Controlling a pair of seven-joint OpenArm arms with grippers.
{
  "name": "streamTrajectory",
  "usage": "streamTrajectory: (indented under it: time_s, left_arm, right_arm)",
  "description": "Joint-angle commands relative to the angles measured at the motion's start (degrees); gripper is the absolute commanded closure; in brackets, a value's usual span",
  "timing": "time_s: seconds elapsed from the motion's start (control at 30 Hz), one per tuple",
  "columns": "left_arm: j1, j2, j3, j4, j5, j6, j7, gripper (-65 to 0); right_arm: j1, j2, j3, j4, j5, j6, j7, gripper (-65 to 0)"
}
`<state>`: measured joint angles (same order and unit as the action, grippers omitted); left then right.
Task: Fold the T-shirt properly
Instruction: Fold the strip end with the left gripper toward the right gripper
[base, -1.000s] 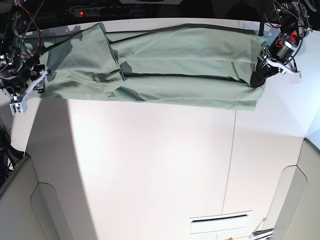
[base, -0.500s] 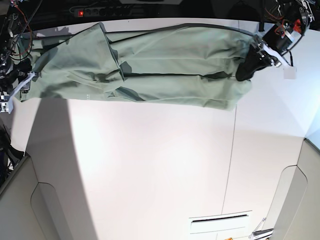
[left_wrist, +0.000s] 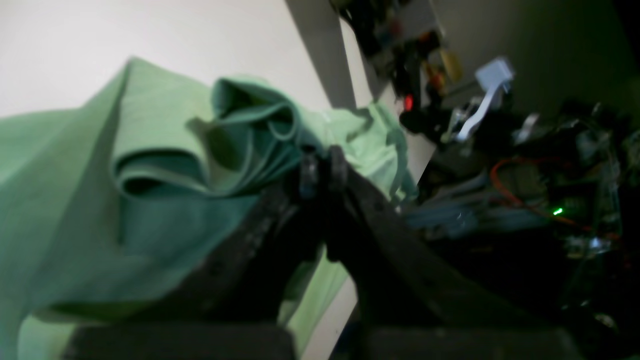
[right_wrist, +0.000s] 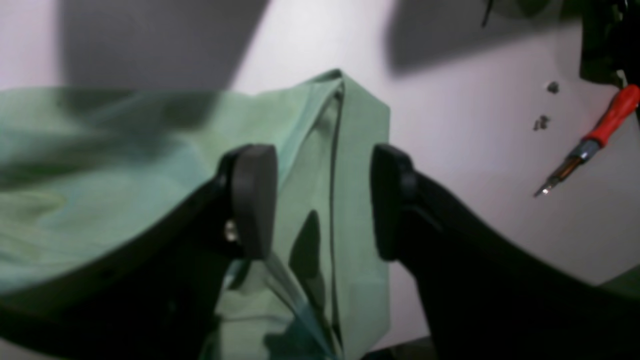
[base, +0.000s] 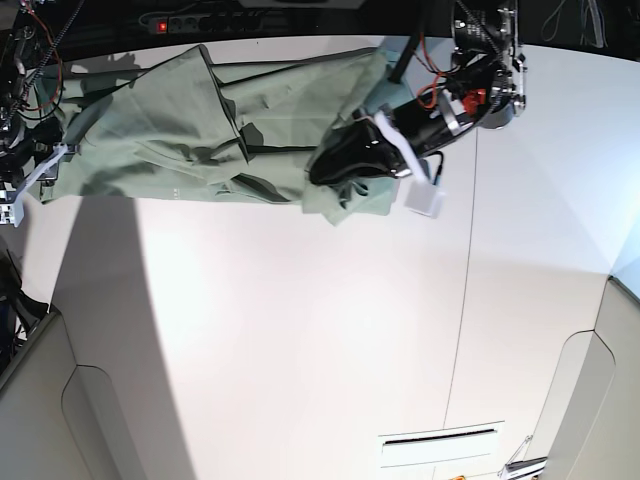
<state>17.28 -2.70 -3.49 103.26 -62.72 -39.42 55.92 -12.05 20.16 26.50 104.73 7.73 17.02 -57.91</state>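
Note:
The pale green T-shirt (base: 170, 130) lies along the far side of the white table (base: 300, 320), and its right end is lifted and folded back toward the middle. My left gripper (base: 322, 172) is shut on that bunched end, with folds of fabric (left_wrist: 210, 150) pinched at the fingertips (left_wrist: 307, 172). My right gripper (right_wrist: 322, 200) stands open over the shirt's other end (right_wrist: 360, 145), one pad (right_wrist: 252, 200) over the cloth and nothing gripped. In the base view the right gripper (base: 38, 172) is at the shirt's left edge.
A red-handled screwdriver (right_wrist: 597, 137) lies on the table beside the right gripper. A power strip (base: 190, 22) with a red light sits behind the table. A slot (base: 440, 440) is cut near the front edge. Grey panels (base: 40, 400) flank the front corners.
My left gripper has swung far to the left across the table, dragging the shirt's right end over toward the middle. The right gripper drew slightly left early on, then stayed put.

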Motion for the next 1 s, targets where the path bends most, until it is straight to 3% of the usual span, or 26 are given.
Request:
streamTrajectory:
  time_s: [0.0,0.2,0.4,0.43,0.5,0.57,0.7,0.87,0.97]
  left_arm:
    - [-0.79,0.28,1.42,0.94,-0.11,-0.58,-1.75,0.0]
    - [-2.05,1.09,7.69,0.92,5.73,-0.58,-4.13,0.0]
    - [-2.05,1.09,9.53,0.94,8.57,-0.58,-6.82,0.0]
    - [-2.05,1.09,9.53,0.92,8.55,-0.58,-6.82,-5.0]
    - [-2.05,1.09,9.53,0.94,8.35,-0.58,-6.84,-21.0]
    - [-2.05,1.07,9.51,0.98,6.58,-0.58,-6.82,-27.6]
    - [-2.03,1.07,8.94,3.08,3.63,-0.58,-4.61,-27.5]
    - [-1.55,0.48,4.76,8.28,4.02,-0.58,4.87,-27.5]
    - [0.39,-0.35,0.48,8.83,7.04,-0.58,5.14,-27.5]
  right_arm:
    - [0.44,0.94,0.44,0.87,0.24,-0.31,1.09,-29.7]
    - [0.44,0.94,0.44,0.87,0.22,-0.31,1.09,-29.7]
    - [0.44,0.94,0.44,0.87,0.22,-0.31,1.09,-29.7]
    - [0.44,0.94,0.44,0.87,0.22,-0.31,1.09,-29.7]
    - [0.44,0.94,0.44,0.87,0.22,-0.31,1.09,-29.7]
    - [0.44,0.94,0.44,0.87,0.24,-0.31,1.11,-29.6]
    - [0.44,0.94,0.44,0.87,0.22,-0.31,1.11,-29.7]
    - [0.44,0.96,0.44,0.87,0.22,-0.31,1.09,-29.7]
    - [0.44,0.94,0.44,0.87,0.22,-0.31,1.09,-29.7]
